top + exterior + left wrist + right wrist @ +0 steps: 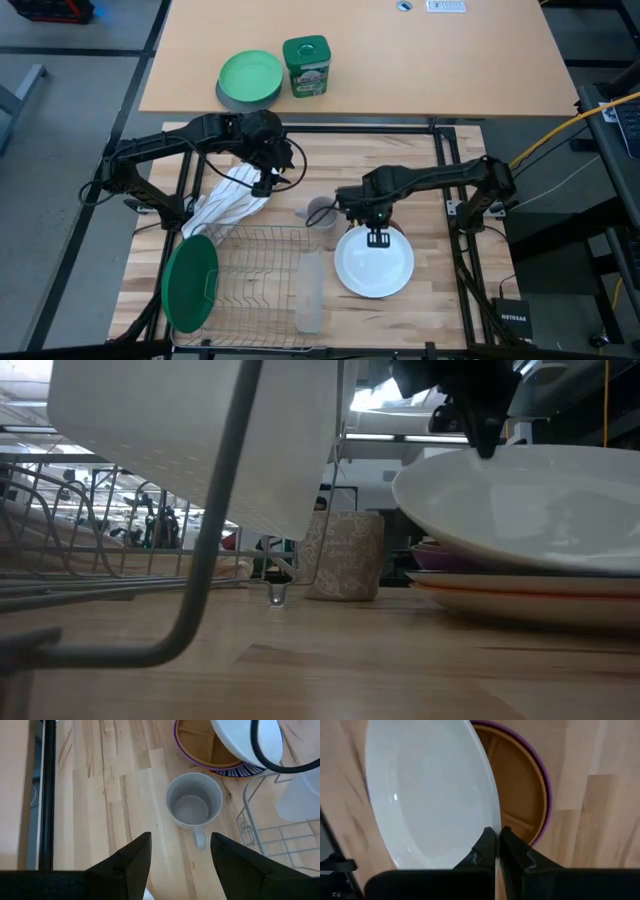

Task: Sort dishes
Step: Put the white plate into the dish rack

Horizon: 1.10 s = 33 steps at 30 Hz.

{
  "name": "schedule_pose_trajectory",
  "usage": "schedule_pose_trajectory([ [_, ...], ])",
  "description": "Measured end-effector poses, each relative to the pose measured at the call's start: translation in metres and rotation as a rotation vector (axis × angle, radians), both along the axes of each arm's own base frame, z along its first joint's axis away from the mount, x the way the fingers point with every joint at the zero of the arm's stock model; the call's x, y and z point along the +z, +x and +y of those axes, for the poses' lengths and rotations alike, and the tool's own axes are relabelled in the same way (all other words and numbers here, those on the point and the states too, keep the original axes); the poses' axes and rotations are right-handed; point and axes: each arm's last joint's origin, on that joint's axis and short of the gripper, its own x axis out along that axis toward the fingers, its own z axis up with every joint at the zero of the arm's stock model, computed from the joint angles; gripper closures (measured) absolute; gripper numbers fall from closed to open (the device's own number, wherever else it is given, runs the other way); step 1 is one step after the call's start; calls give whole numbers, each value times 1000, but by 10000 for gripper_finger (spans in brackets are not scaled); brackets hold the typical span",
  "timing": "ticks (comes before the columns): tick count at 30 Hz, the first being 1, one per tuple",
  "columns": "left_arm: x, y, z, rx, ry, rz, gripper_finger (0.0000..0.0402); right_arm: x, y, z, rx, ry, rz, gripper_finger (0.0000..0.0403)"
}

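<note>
A white plate [374, 264] lies over a stack of plates on the table's right part. In the right wrist view a brown plate [520, 795] inside a purple-rimmed plate [546, 785] shows under it. My right gripper [377, 238] is shut on the white plate's far rim. A large dark green plate [190, 285] stands on edge at the left end of the wire dish rack [255, 262]. My left gripper [266, 184] hangs open above a white cloth [228, 200], left of the small grey mug [194, 805]. My right gripper pinches the white plate's rim [492, 820] at its far side between the two fingers, coming from above and pointing down. The plate [520, 500] sits tilted above the stack in the low view; whether its near part touches the stack, I cannot tell.
The grey mug [320, 212] stands upright between the rack and the plate stack. A translucent white cutlery holder is at the rack's right end. On the far table sit a light green plate on a grey bowl [250, 78] and a green tin [306, 66].
</note>
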Motion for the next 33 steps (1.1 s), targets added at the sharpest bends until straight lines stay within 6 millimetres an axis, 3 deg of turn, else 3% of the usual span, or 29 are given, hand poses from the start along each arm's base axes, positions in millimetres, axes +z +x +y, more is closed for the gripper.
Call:
schedule_pose_trajectory([
  [25, 0, 6, -29, -83, -15, 0, 208, 0, -6, 4, -7, -69, 53, 396],
  [33, 0, 7, -33, -26, -81, -3, 208, 28, 1, 4, 18, -86, -70, 396],
])
